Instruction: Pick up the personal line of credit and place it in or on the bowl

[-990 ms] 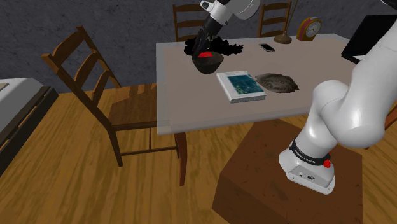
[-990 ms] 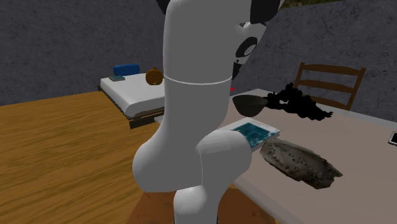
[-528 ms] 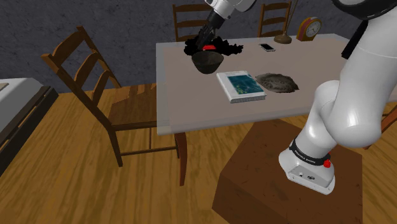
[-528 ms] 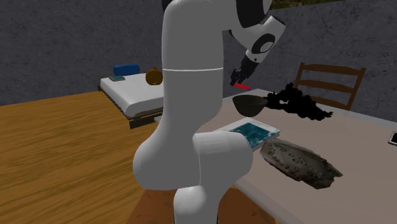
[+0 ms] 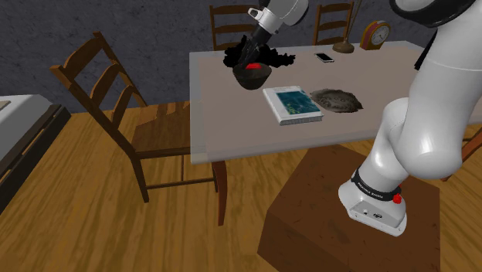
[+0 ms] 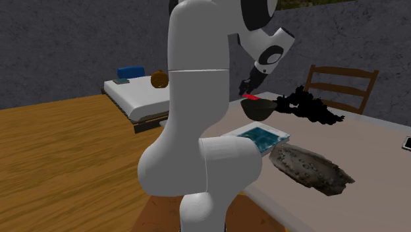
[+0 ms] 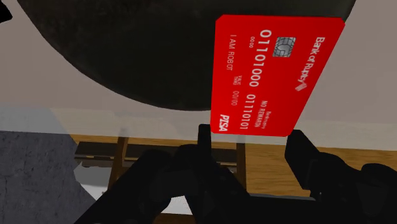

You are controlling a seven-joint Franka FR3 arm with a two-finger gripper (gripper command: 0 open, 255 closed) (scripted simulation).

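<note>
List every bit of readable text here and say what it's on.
All on the red card:
"Bank of Ruptcy" (last word unsure)
"01101000", then a second number group too blurred to be sure of
"I AM ROBOT"
"NO REWARDS"
"00/00", with tiny print beside it too small to read
"PISA"
Clock dial: too small to read.
Book cover: no legible text.

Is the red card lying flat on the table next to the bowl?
No, the red card is clasped between the tips of the claw over the dark bowl, not lying on the table.
</note>
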